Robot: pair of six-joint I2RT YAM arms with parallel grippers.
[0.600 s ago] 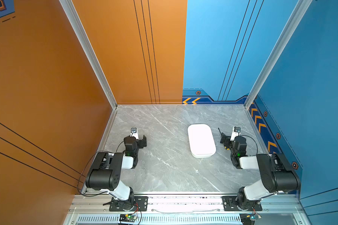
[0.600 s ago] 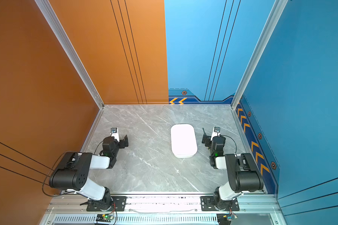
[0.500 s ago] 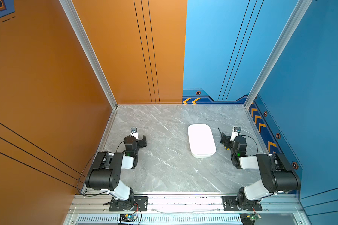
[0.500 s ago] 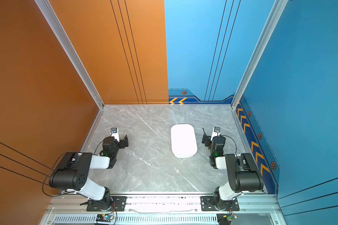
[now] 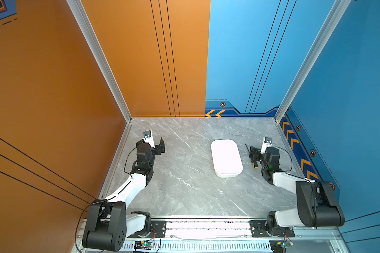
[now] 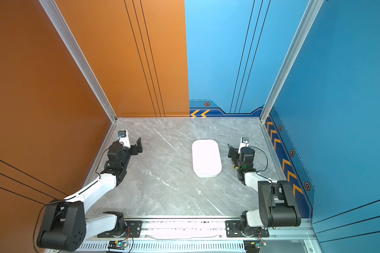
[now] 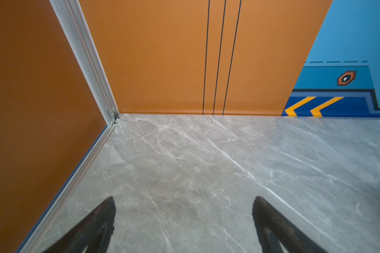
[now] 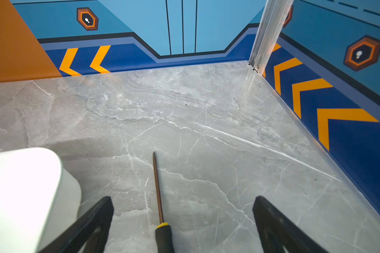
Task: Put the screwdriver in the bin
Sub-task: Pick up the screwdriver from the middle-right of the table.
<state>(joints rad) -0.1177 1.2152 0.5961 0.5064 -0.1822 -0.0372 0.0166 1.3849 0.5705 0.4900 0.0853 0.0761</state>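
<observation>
Both arms had moved between the earlier frames and this moment, while the bin and the screwdriver sat where they had been. In both top views the white bin (image 5: 226, 158) (image 6: 206, 158) lay on the grey marbled surface (image 5: 184, 186) to the right of its middle, its long side running from the front edge toward the back edge, with nothing visible inside it. Just beside the bin's right wall, apart from it, the screwdriver (image 5: 251, 156) lay flat on the surface, its thin shaft pointing toward the back edge and its yellow-ended black handle toward the front. The right gripper (image 5: 253, 153) hung low over the tool with its jaws spread wide; in the right wrist view the screwdriver (image 8: 160, 203) lay between the two black fingers (image 8: 92, 227), closer to the one on the bin's side, and touched neither. That same view caught a rounded corner of the bin (image 8: 26, 197) next to that finger. Across the surface, near its left edge and well apart from the bin, the left gripper (image 5: 158, 147) (image 7: 183, 225) also had its jaws wide and held nothing, with only bare marbled surface (image 7: 206, 175) between its fingers (image 7: 97, 225).
</observation>
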